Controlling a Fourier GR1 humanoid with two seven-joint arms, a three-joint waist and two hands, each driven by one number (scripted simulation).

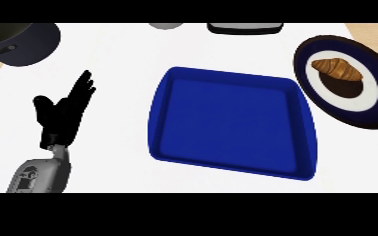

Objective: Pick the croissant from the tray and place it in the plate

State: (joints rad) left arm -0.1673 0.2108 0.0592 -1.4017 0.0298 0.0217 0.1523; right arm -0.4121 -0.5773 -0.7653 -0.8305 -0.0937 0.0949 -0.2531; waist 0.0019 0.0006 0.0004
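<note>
A brown croissant (pixel 338 69) lies on the round plate (pixel 313 87), which has a dark blue rim and a white ring around a dark brown centre, at the right edge of the head view. The blue rectangular tray (pixel 231 122) sits in the middle of the white counter with nothing on it. My left hand (pixel 63 112) rests at the left, fingers straight and pointing up, well apart from the tray. No right hand shows anywhere in the view.
A dark round pan or pot (pixel 26 42) sits at the top left corner. A small grey object (pixel 167 25) and a dark-rimmed white item (pixel 245 28) lie along the far edge. A wooden surface (pixel 363 31) shows at the top right.
</note>
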